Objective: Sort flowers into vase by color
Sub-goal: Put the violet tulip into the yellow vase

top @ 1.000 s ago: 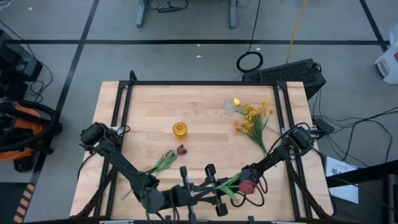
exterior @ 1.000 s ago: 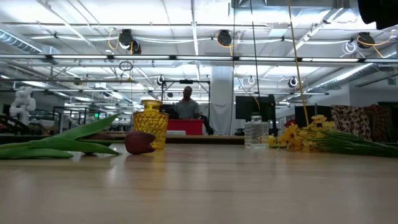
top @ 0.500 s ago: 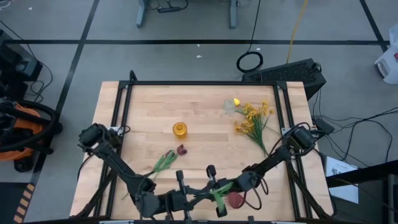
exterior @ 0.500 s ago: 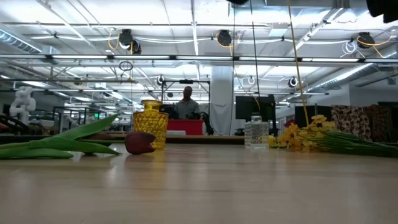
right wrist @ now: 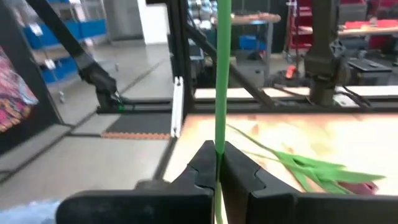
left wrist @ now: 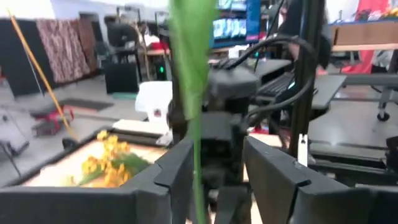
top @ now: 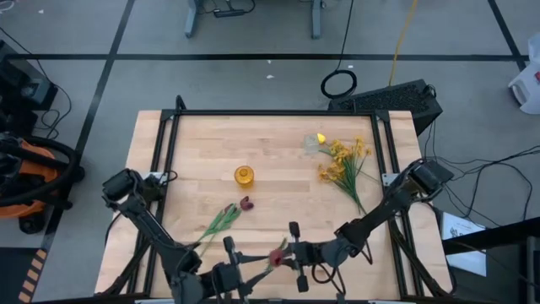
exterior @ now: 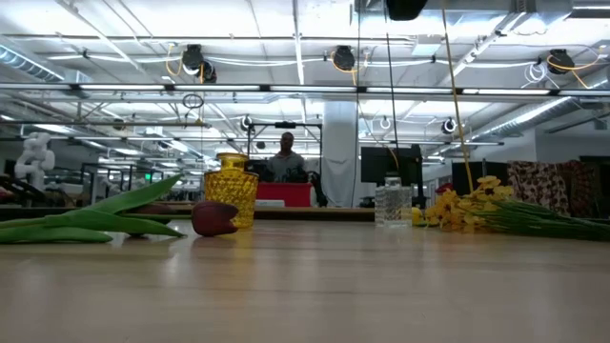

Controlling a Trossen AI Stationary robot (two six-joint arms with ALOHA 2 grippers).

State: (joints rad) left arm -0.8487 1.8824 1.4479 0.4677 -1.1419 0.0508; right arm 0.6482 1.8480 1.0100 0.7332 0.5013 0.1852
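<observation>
A dark red tulip (top: 277, 255) hangs over the table's near edge between my two grippers. My right gripper (top: 288, 255) is shut on its green stem (right wrist: 221, 74). My left gripper (top: 253, 267) faces it from the left, open. In the left wrist view its fingers (left wrist: 180, 171) stand on either side of the stem (left wrist: 194, 93). Another red tulip (top: 229, 214) lies flat on the table. The clear vase (top: 311, 143) stands empty. Yellow sprays (top: 344, 165) lie beside it. The amber vase (top: 244, 176) stands mid-table. My right gripper pinches the tulip's stem (right wrist: 219, 138) between its two fingers, coming at it level from the table's right side, across the stem. The stem stands roughly upright through the hold, and the flower is lifted clear of the table with its red head up.
The black frame rails (top: 164, 160) run along both table sides. In the low view the lying tulip's head (exterior: 214, 217) and leaves (exterior: 95, 214) lie in front of the amber vase (exterior: 232, 189). The middle of the tabletop (top: 287, 198) shows bare wood.
My left gripper has drawn back toward the table's left edge, along the near edge. My right gripper has turned at the wrist. The tulip has swung with it: its red head, earlier out to the right near the right arm, now sits left of the right gripper.
</observation>
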